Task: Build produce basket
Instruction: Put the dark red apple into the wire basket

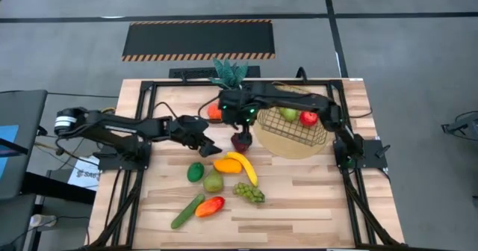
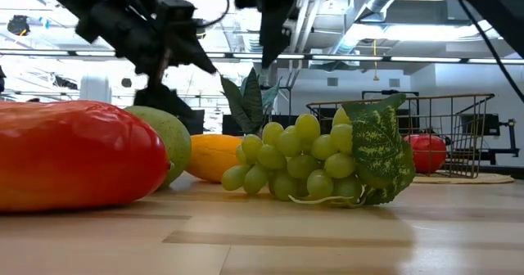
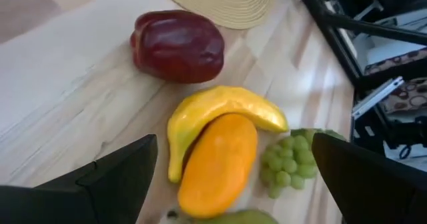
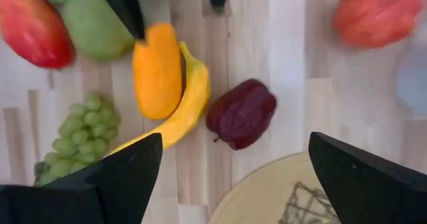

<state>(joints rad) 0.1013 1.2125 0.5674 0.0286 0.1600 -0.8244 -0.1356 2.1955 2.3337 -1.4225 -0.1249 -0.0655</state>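
Left claw (image 1: 209,146): released, arm stretched level, orange mango (image 1: 227,165) at 4 o'clock.
Right claw (image 1: 243,121): released, pointing down above dark red pepper (image 1: 241,141).

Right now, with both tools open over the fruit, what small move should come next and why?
Probably lower the right tool onto the dark red bell pepper: it lies bare on the wood almost beneath that open tool, beside the round tan mat under the gold wire basket.

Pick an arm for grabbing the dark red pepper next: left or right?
Right, probably. The right gripper hangs open almost directly above the dark red pepper, beside the basket. The left gripper, also open, sits nearer the banana.
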